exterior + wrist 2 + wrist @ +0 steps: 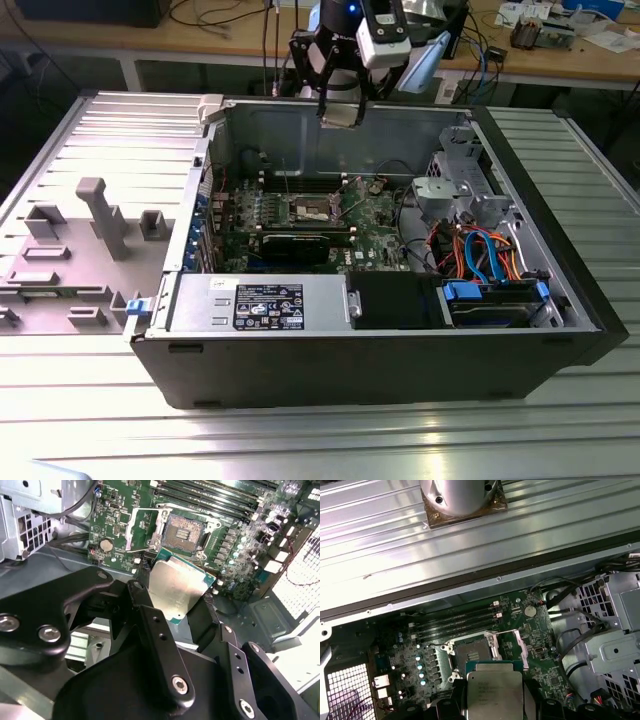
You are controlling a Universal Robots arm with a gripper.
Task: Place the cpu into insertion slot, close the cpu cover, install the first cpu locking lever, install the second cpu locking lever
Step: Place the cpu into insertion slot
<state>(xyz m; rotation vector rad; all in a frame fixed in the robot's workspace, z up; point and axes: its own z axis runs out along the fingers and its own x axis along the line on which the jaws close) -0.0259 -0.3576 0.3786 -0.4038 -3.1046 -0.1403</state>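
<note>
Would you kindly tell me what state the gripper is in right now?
Gripper: shut on the cpu, which is held clear of the uncovered insertion slot.

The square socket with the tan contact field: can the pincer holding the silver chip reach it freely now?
Probably yes. The black pincer grips the flat silver-grey square chip, and the thin silver cover frame stands swung aside, so nothing seems to lie over the tan-gold square socket.

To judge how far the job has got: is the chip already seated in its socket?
No, the chip is gripped between the fingers, clear of the bare socket.
</note>
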